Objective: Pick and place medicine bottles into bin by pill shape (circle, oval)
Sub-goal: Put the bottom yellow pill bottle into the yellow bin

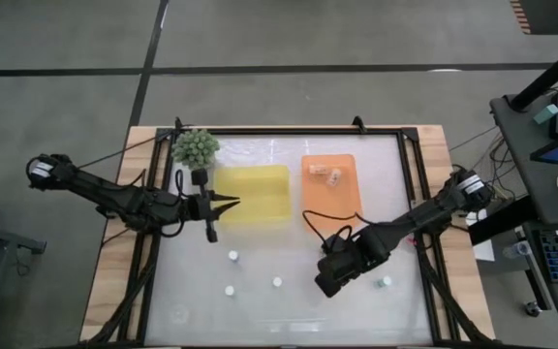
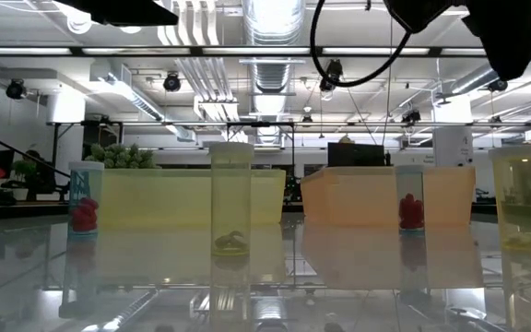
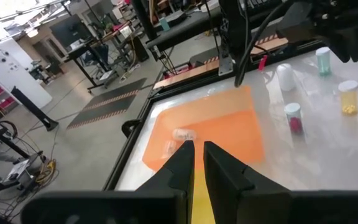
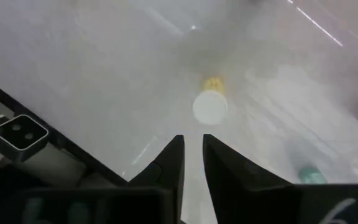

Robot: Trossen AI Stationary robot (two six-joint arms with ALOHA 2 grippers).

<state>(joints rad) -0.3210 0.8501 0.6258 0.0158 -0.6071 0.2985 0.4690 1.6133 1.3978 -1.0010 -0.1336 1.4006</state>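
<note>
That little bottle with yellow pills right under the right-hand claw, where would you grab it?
Around the white cap or the neck just under it, coming straight down from above. The bottle stands upright on the table, cap facing the right gripper, with bare table on both sides for the fingers to straddle it.

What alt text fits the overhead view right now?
Two dark arms work over a white table: the right gripper hangs low among scattered bottles, and the left gripper sits over the yellow tray. The orange tray holds two bottles.
</note>
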